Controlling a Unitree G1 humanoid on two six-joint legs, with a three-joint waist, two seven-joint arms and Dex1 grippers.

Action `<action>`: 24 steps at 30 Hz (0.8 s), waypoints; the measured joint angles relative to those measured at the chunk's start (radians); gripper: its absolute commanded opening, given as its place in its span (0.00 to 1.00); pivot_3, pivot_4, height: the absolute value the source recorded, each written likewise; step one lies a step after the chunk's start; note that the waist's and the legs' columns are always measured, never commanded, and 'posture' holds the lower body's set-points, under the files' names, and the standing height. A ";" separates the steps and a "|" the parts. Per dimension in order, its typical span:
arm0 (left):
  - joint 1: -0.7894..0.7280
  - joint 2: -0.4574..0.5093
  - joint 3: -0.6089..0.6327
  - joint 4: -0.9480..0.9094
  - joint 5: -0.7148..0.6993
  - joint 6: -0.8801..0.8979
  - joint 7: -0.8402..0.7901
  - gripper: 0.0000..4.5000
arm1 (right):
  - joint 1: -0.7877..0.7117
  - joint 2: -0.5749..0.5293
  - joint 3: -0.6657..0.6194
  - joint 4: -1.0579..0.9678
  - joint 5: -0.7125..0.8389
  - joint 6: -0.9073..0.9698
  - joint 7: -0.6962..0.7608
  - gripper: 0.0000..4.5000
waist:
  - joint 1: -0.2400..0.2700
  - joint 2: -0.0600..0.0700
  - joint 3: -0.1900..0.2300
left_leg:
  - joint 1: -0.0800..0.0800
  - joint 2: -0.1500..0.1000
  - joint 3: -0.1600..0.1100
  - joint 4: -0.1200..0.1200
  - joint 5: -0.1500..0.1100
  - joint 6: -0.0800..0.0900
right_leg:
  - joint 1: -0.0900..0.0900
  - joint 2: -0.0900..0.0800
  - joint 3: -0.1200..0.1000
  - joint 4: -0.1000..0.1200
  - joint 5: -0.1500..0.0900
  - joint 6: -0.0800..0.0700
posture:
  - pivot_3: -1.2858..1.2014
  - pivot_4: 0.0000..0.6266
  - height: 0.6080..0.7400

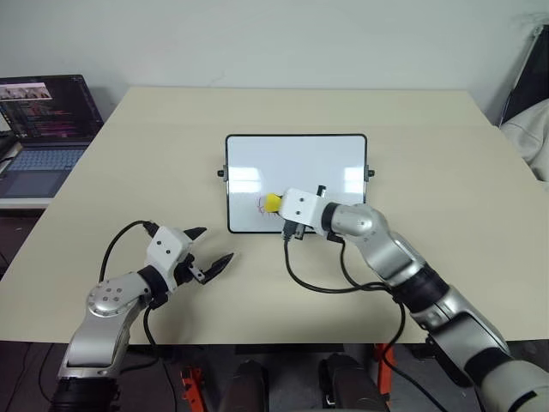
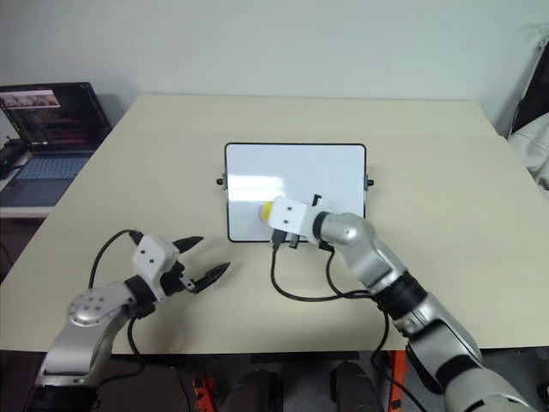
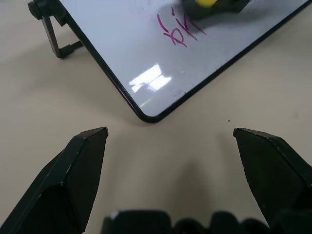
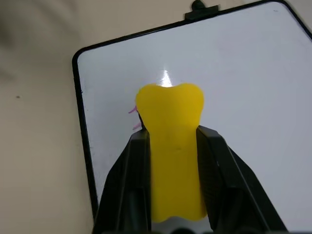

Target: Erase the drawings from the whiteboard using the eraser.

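The whiteboard [image 1: 296, 163] lies near the middle of the beige table [image 1: 429, 137], its black frame intact and a small knob on each short side. The right gripper [image 4: 170, 146] is clamped on the yellow eraser [image 4: 170, 126], one black finger on each side of the block, which sticks out past the fingertips. In the head views the eraser sits over the board's near left portion, at the drawings [image 3: 178, 34]. Contact between eraser and board surface cannot be confirmed. The red scribbles are partly visible beside the eraser. The left gripper [image 1: 210, 249] hangs over bare table just off the board's near left corner, fingers spread wide apart, holding nothing. A laptop [image 1: 43, 129] stands open on a separate surface at far left
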State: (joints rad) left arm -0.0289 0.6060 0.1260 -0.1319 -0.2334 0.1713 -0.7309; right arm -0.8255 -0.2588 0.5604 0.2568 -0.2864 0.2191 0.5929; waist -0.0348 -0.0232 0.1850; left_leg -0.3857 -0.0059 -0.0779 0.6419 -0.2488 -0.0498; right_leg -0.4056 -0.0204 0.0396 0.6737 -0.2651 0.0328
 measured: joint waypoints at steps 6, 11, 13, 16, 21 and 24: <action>-0.006 -0.002 -0.015 -0.031 0.000 0.023 0.007 1.00 | -0.180 0.077 0.039 0.264 -0.074 -0.116 0.018 0.21 | -0.003 0.000 0.000 | 0.001 0.001 0.000 0.000 0.000 0.000 | 0.000 0.000 0.000 0.001 0.000 0.000 | 0.52 0.24 1.00; -0.003 -0.002 -0.017 -0.052 0.000 0.039 0.022 1.00 | -0.189 0.060 0.091 0.292 -0.104 -0.169 0.162 0.21 | -0.003 0.000 0.000 | 0.003 0.000 0.000 0.001 0.000 0.000 | 0.001 0.000 0.000 0.003 0.000 0.000 | 0.52 0.24 1.00; -0.002 -0.004 -0.021 -0.057 0.000 0.039 0.023 1.00 | -0.191 0.060 0.092 0.303 -0.109 -0.180 0.177 0.21 | -0.003 0.000 0.000 | 0.004 0.000 0.000 0.002 0.000 0.000 | 0.001 0.000 0.000 0.004 0.000 0.000 | 0.52 0.24 1.00; 0.004 -0.006 -0.022 -0.058 0.000 0.039 0.024 1.00 | -0.226 0.090 0.089 0.375 -0.125 -0.216 0.105 0.21 | -0.005 0.000 0.000 | 0.005 0.001 0.000 0.002 0.001 0.001 | 0.001 0.000 0.001 0.006 0.000 -0.001 | 0.52 0.24 1.00; 0.014 -0.010 -0.029 -0.058 0.000 0.038 0.023 1.00 | -0.335 0.095 0.037 0.521 -0.157 -0.257 -0.044 0.21 | 0.000 0.000 0.000 | 0.005 0.000 0.000 0.002 0.005 0.002 | 0.002 0.001 -0.001 0.006 0.002 -0.003 | 0.52 0.24 1.00; 0.013 -0.010 -0.031 -0.058 0.000 0.038 0.023 1.00 | -0.315 0.080 0.052 0.493 -0.164 -0.274 0.050 0.21 | -0.001 -0.001 -0.001 | 0.005 0.000 0.000 0.002 0.004 0.002 | 0.002 0.001 0.000 0.006 0.002 -0.003 | 0.52 0.24 1.00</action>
State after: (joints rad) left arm -0.0157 0.5956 0.0951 -0.1895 -0.2332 0.2092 -0.7079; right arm -1.1406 -0.1785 0.6122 0.7499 -0.4503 -0.0546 0.6429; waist -0.0353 -0.0238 0.1843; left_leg -0.3810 -0.0054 -0.0778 0.6435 -0.2444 -0.0473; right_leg -0.4040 -0.0194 0.0398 0.6796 -0.2631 0.0301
